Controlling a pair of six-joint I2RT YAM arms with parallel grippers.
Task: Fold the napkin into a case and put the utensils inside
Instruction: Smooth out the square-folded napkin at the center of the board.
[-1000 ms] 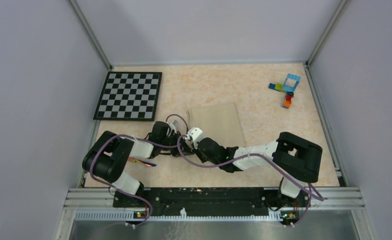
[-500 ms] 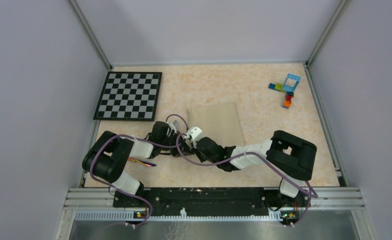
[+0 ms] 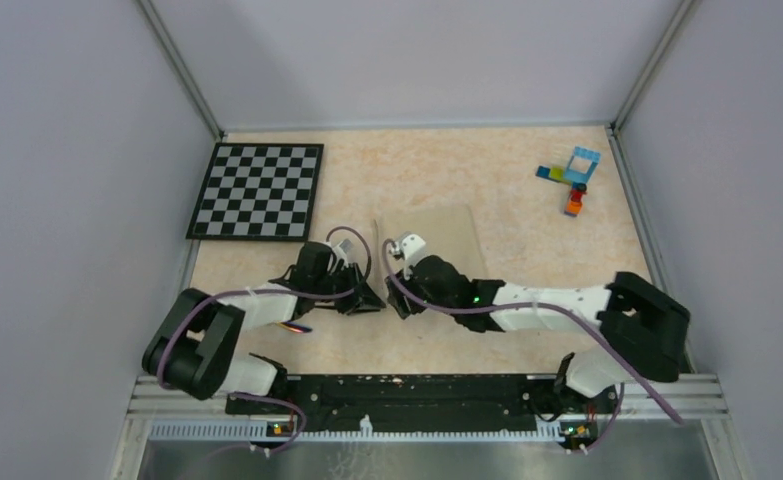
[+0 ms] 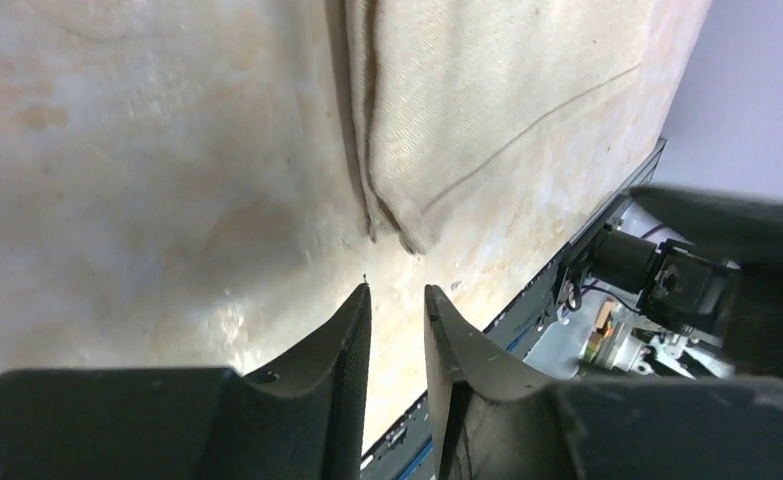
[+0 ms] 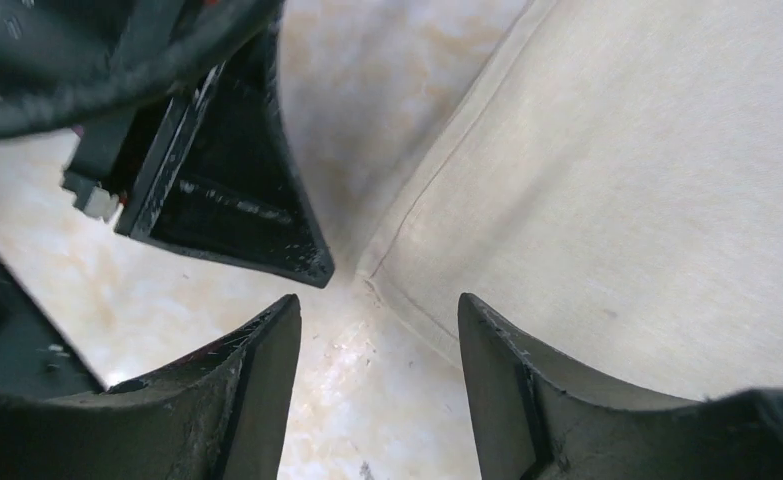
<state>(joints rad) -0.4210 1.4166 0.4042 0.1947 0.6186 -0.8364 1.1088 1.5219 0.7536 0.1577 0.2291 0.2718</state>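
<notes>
Napkin [image 3: 437,238]: cream cloth, folded to a flat oblong, lying mid-table, its long edges running away from the arms; the near part is covered by the right wrist in the top view. In the left wrist view its near-left corner [image 4: 407,235] shows doubled layers and a stitched hem. Left gripper [image 3: 369,300] [image 4: 397,310]: low over the table just short of that corner, fingers parted by a narrow slot, holding nothing. Right gripper [image 3: 399,303] [image 5: 377,335]: fingers spread wide, straddling bare tabletop just before the same corner, gripping nothing; the left gripper's black finger [image 5: 237,200] sits close beside it. Utensil [image 3: 289,327]: only a rainbow-tinted sliver shows under the left arm; the kind cannot be made out. Table [image 3: 537,250]: bare room right of the napkin and behind it. Chequered board [image 3: 257,190]: far-left corner, well apart. Toy bricks [image 3: 574,178]: far right, near the wall.
</notes>
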